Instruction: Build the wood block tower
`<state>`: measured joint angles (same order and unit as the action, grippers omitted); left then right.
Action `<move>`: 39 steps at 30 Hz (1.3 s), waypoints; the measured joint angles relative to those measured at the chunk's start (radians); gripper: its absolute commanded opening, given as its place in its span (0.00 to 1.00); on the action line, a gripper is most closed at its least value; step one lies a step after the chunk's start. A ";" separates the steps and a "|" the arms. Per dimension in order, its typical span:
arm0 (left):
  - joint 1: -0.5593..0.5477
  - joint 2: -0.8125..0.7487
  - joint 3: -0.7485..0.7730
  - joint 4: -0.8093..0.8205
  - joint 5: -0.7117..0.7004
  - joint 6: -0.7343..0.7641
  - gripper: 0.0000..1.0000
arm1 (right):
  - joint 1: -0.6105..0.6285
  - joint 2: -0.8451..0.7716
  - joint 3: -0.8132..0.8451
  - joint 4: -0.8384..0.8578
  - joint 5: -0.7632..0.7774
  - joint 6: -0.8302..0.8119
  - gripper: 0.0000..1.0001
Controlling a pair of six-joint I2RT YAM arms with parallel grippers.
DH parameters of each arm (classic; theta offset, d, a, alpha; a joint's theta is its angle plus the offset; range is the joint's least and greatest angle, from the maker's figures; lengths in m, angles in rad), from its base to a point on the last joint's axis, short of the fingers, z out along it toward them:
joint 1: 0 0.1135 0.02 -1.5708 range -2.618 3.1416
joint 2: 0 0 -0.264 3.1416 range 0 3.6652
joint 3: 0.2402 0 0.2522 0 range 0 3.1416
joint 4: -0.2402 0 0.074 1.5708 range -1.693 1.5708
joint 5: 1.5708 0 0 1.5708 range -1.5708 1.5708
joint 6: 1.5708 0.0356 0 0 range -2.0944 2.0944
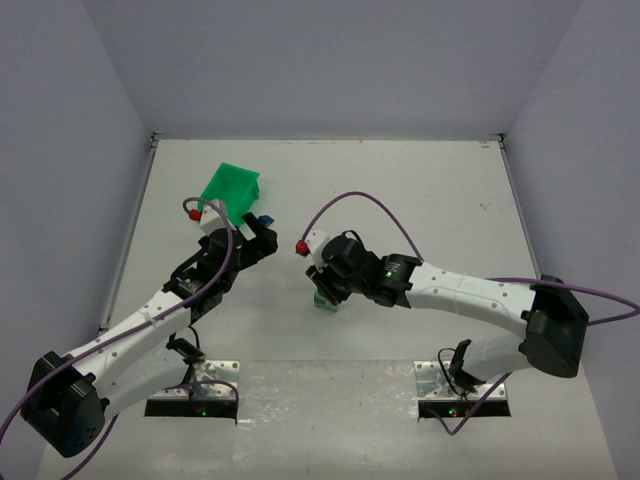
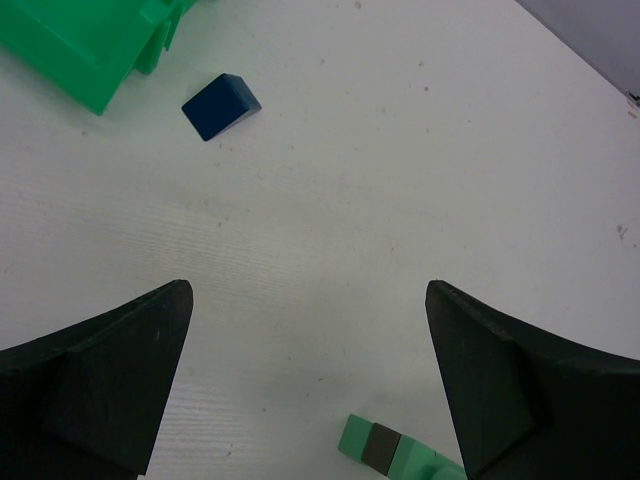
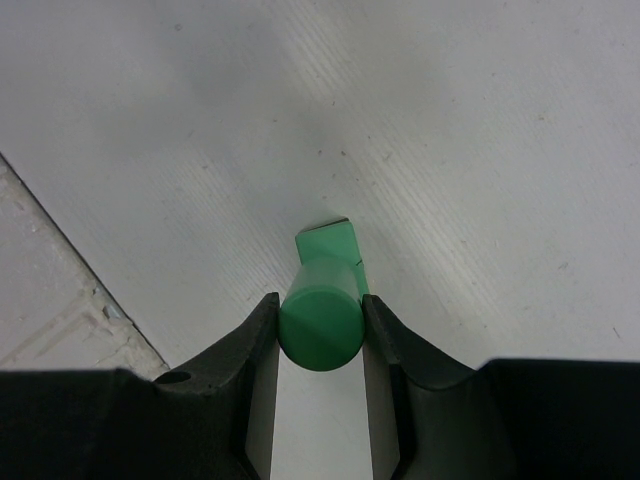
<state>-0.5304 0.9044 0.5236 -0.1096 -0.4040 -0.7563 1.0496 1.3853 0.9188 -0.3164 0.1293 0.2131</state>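
Inside the right pincer [image 3: 320, 305], a green cylinder [image 3: 320, 328] is clamped; left pincer [image 2: 308, 290] gapes wide.

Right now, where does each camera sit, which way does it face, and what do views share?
Top camera: above and behind the arms, looking down on the table; both arms show whole, with left gripper and right gripper.
Left wrist camera: on the left arm, facing down at the table between its own open fingers; blue block ahead.
Right wrist camera: on the right arm, looking down along its fingers, shut on a green cylinder.
Shared: blue block and green bin appear in top and left wrist views.
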 measured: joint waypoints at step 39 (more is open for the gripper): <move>0.000 0.012 0.000 0.000 0.017 0.016 1.00 | 0.000 0.024 0.004 -0.008 0.020 -0.001 0.32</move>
<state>-0.5304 0.9165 0.5236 -0.1093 -0.3875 -0.7401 1.0496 1.4093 0.9232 -0.3241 0.1496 0.2119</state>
